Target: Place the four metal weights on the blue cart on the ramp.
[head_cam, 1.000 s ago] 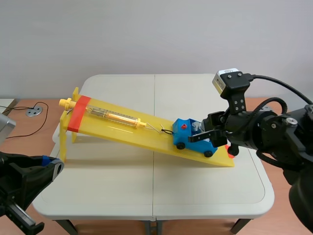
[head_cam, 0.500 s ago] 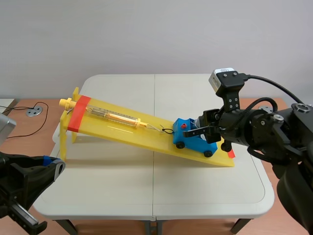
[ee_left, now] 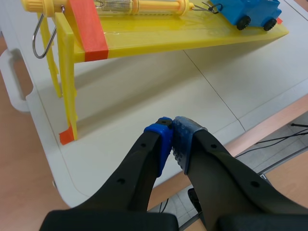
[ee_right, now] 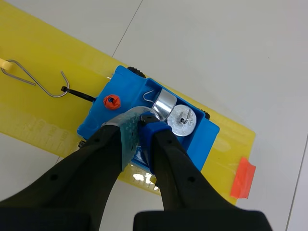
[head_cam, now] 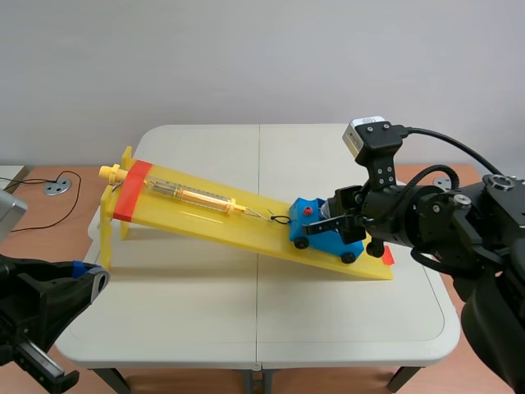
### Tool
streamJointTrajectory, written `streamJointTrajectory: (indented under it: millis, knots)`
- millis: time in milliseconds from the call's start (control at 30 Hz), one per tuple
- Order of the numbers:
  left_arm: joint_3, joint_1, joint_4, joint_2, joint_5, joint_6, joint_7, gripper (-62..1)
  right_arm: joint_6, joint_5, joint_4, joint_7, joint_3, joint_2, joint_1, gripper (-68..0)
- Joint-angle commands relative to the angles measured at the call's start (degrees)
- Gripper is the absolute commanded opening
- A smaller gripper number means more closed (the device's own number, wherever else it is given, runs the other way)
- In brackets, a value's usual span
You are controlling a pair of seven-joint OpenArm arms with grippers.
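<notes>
**Q:** Metal weights (ee_right: pixel 166 105): how do they appear?
**A:** As short, bright silver cylinders with thin wire hooks. Two are plainly seen in the open bed of the blue cart (ee_right: pixel 122 91). A lying weight (ee_right: pixel 162 102) rests on its side, its hook at the end nearer the cart's red knob (ee_right: pixel 111 101). An upright weight (ee_right: pixel 184 120), seen end-on, touches it.

**Q:** And the cart itself?
**A:** It is bright blue with small black wheels and carries the red knob on its front deck. It sits near the low end of the yellow ramp (ee_right: pixel 43 110), tied by a black loop to a wire hook (ee_right: pixel 36 81).

**Q:** Where do the weights lie relative to the right gripper (ee_right: pixel 141 121)?
**A:** The two weights lie just ahead of its fingertips, inside the cart, which is directly under the gripper.

**Q:** In what state is that gripper?
**A:** Its fingers stand nearly together, holding nothing, with only a narrow gap between them.

**Q:** And the left gripper (ee_left: pixel 172 127)?
**A:** Its fingers are pressed together with nothing between them, above the near edge of the worktop (ee_left: pixel 144 82). The ramp, cart and weights lie well ahead of it, far from its tips.
</notes>
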Motion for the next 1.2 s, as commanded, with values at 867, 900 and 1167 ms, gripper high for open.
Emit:
streamJointTrajectory:
  millis: [867, 900, 1167]
  knots:
    - [-0.85, -1.73, 3.82, 0.46, -4.39, -3.04, -4.46, -56.9, 4.35, 6.95, 19.78, 5.51, 3.02, 11.32, -4.85, -61.1]
    - [-0.85, -1.79, 3.85, 0.61, -4.17, -3.61, -4.42, -56.9, 4.37, 7.61, 20.52, 5.2, 3.56, 12.09, -5.88, -64.9]
    - [-0.74, -1.9, 7.69, 3.63, -2.86, -4.02, -3.39, -57.3, 7.1, 14.25, 24.72, 3.8, 10.56, 17.66, -14.1, -66.9]
